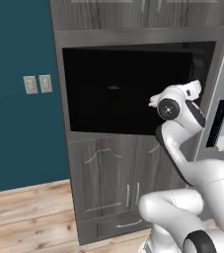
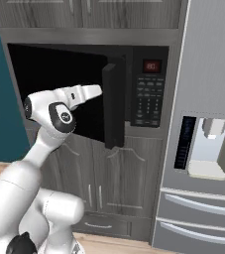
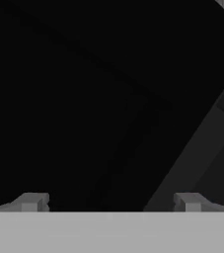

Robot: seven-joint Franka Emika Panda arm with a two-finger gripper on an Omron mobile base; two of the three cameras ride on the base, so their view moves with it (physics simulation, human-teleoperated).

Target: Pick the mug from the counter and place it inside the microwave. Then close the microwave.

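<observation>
A: From the left base view, where does the hand sit against the microwave (image 1: 128,89)?

B: In front of the right part of the door's black outer face. The door (image 1: 118,91) hangs open as a broad black panel across the front, its long axis level. I can't make out the fingers there.

A: And the right base view?

B: The door (image 2: 113,104) shows edge-on, swung out to the left of the keypad (image 2: 148,99). The hand is in front of the door, on its outer side, so the panel lies just behind the hand. The fingertips are hidden by the hand itself.

A: The hand view?

B: The gripper (image 3: 111,201) has its two tips spread wide with nothing between them. It's open and empty, looking into blackness with a grey slanting edge at the right.

A: The mug?

B: I can't spot it, and I can't tell where it is. I'd judge that closing means pushing on the door's outer face, where the hand already is.
</observation>
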